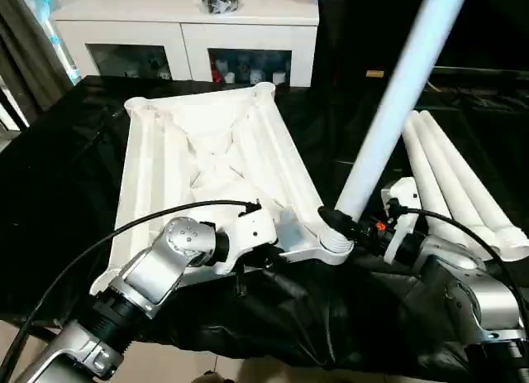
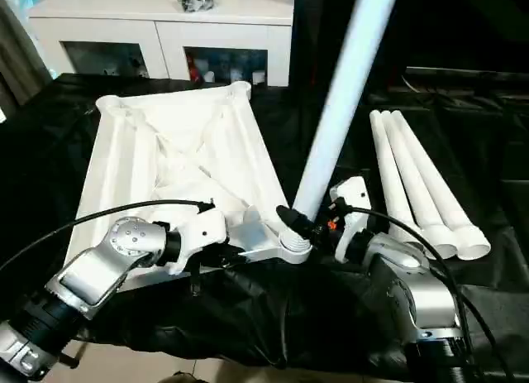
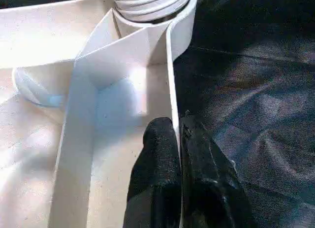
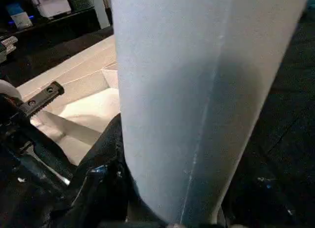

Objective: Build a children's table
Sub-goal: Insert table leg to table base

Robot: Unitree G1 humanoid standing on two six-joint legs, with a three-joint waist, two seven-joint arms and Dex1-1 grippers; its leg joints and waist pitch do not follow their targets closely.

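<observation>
Leg going into the near corner socket

Tabletop [image 1: 207, 151] lies underside-up on the desk; left jaws [image 3: 176, 139] pinch its rim, right jaws [image 1: 351, 226] clamp the tilted leg [image 1: 397, 93], which could jam or lever the top.

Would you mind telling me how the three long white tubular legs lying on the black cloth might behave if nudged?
The three white tubular legs are round and smooth, so they would probably roll sideways on the black cloth. They look hollow plastic, likely light and stiff. Lying side by side, one nudged leg may push its neighbours.
</observation>
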